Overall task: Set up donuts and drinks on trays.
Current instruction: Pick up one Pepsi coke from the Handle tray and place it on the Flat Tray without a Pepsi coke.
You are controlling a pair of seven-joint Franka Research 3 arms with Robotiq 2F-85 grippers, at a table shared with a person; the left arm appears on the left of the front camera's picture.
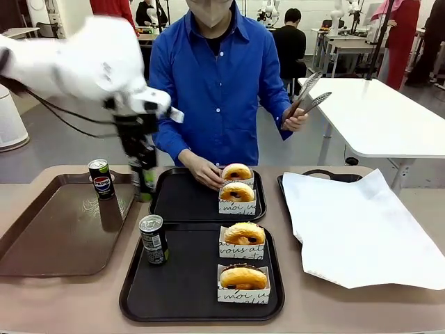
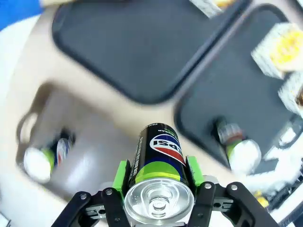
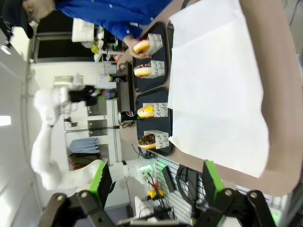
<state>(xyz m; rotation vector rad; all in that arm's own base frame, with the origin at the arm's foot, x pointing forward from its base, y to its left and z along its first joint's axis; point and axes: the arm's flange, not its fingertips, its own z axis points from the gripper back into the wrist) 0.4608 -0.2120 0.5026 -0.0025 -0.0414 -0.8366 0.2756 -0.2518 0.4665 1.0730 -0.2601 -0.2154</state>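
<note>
**A:** Which step is this?

**B:** The drinks. The left tool (image 2: 158,189) has its green pads clamped on the sides of a Pepsi can (image 2: 158,161), silver top toward the wrist camera, and carries it in the air above the gap between the brown tray (image 1: 49,240) and the far black tray (image 1: 182,202). I judge it is taking this drink to the brown tray; the near black tray (image 1: 188,289), just below and to the robot's right of the tool, already has a can (image 1: 152,239) standing in its left corner beside two sleeved donuts (image 1: 244,234), while the far tray holds two donuts (image 1: 236,191) and no can.

**A:** So what does the next move need?

**B:** Likely a short shift to the robot's left, over the brown tray, then a straight lowering so the can lands upright inside the rim, clear of the other can. The person's hand (image 1: 201,170) rests on the far black tray by the rear donut, so the tool should keep to the left side.

**A:** And the arm's pose?

**B:** The left arm comes in high from the robot's left, wrist bent so the tool points steeply down; it is motion-blurred. One more can (image 1: 102,179) stands on the brown tray, behind and left of the tool.

**A:** The other tool?

**B:** The right tool (image 3: 156,187) hangs spread wide with nothing between its pads, well apart from the trays, beyond the white paper sheet (image 3: 218,90) on the counter (image 1: 69,306).
</note>
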